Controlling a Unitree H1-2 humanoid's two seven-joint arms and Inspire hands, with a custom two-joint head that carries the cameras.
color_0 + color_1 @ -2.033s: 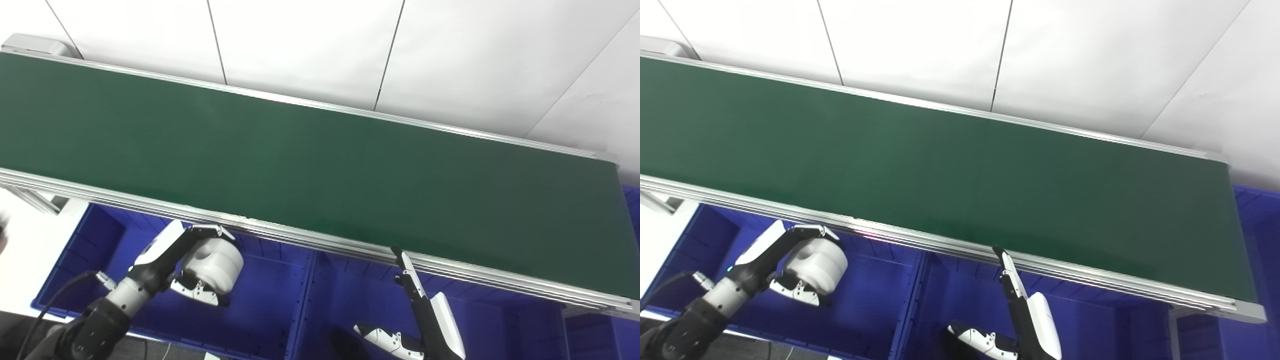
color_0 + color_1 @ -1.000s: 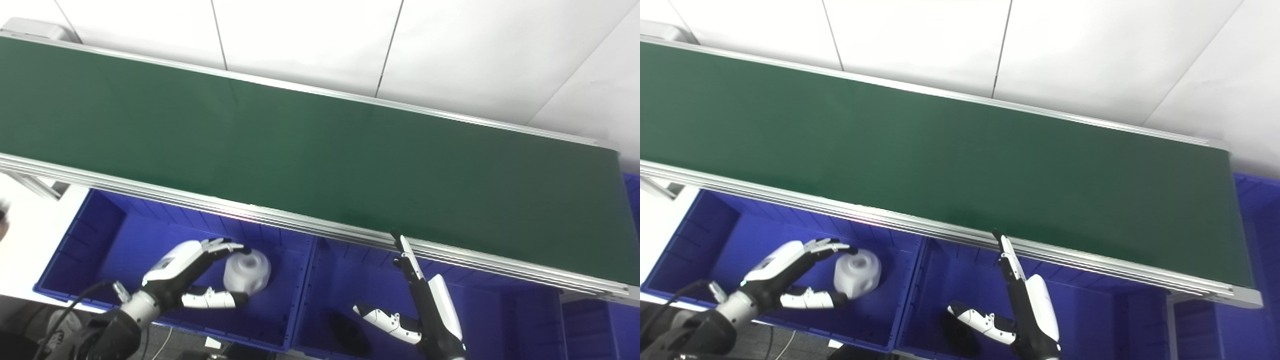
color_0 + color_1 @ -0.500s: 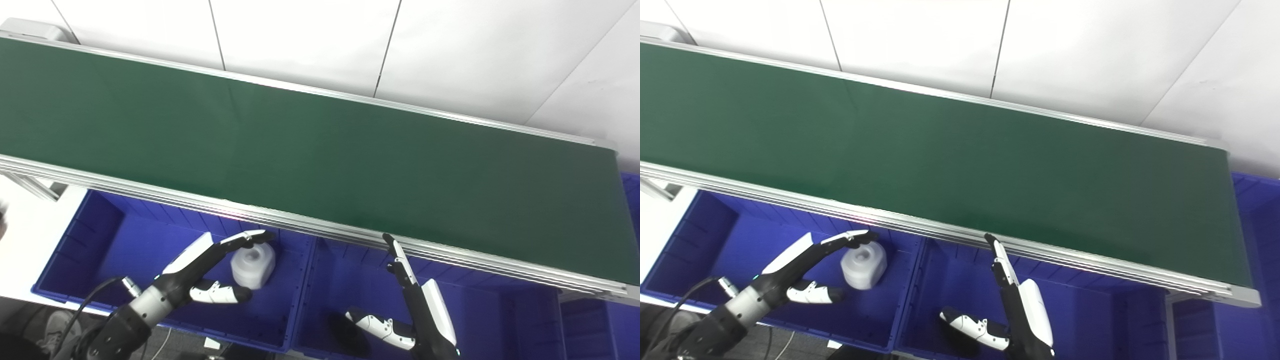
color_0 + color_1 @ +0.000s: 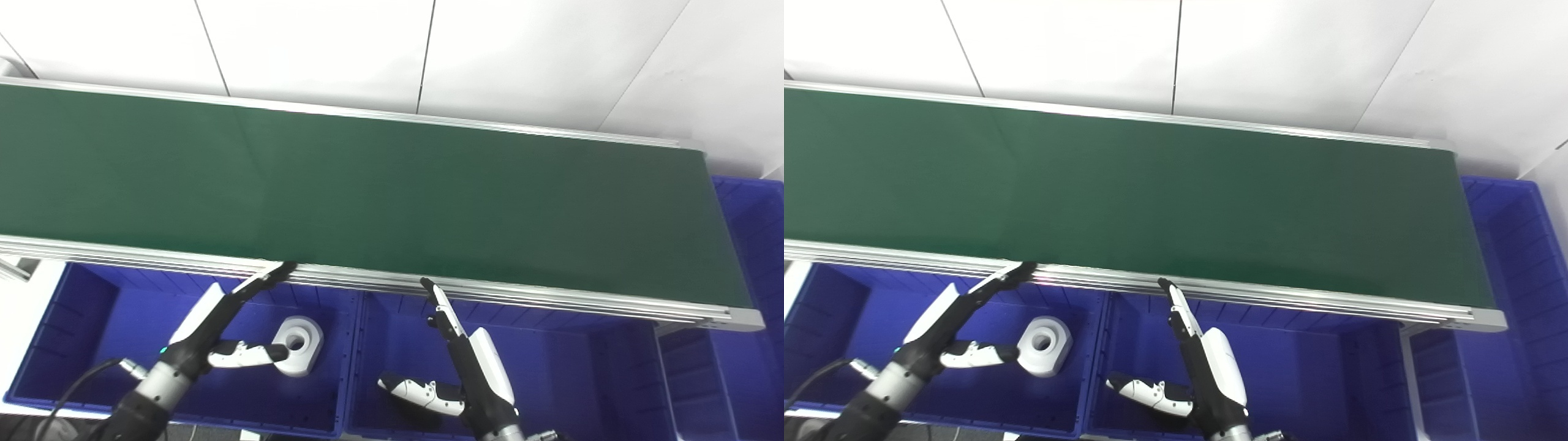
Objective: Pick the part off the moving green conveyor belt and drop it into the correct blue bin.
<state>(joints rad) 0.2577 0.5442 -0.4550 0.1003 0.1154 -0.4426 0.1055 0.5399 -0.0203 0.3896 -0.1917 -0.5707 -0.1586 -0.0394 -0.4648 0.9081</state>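
Left robot hand spread wide, empty — white part lies in the blue bin beside its thumb.

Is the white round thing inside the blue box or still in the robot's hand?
Inside. The white part lies on the floor of the left blue bin, and the left hand is open beside it.

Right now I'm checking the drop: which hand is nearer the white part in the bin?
Left. The left hand is open right beside the white part, its thumb reaching it. The right hand is open over the next blue bin, apart from it.
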